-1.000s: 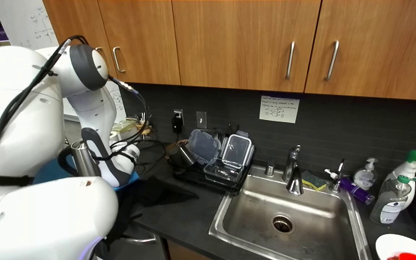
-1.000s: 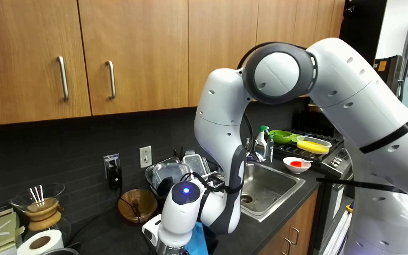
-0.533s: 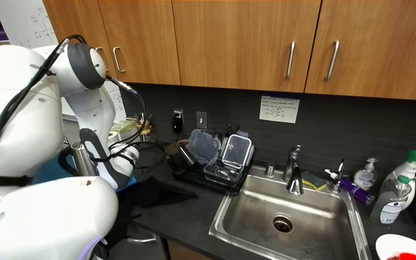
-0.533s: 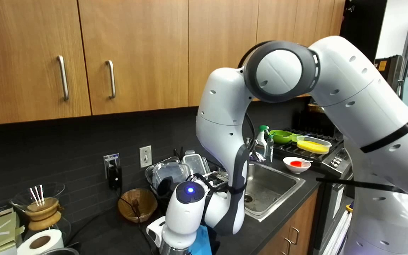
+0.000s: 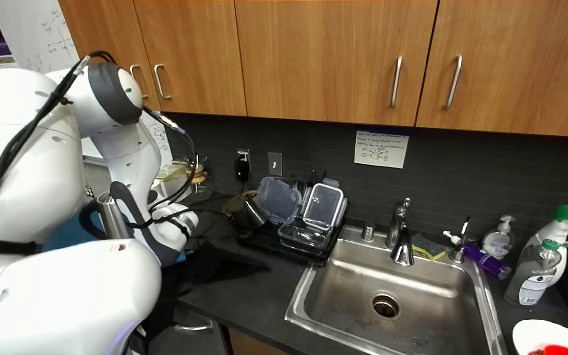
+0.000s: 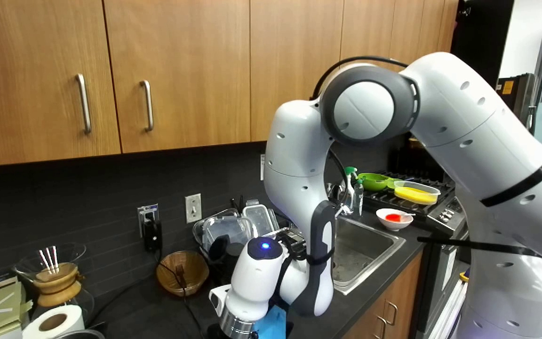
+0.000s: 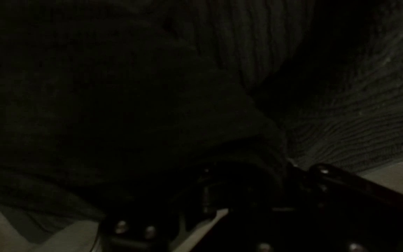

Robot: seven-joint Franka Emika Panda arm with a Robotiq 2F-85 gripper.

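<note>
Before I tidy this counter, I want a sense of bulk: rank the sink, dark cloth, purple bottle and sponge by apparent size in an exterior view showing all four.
Largest to smallest:
sink, by far
dark cloth, judging only its visible part
purple bottle
sponge, somewhat smaller than the bottle

Dk cloth (image 7: 145, 91), ribbed in pts, folded & rumpled, bunched at fingers (image 7: 355, 196), partly on ctr (image 5: 264, 301)
</note>
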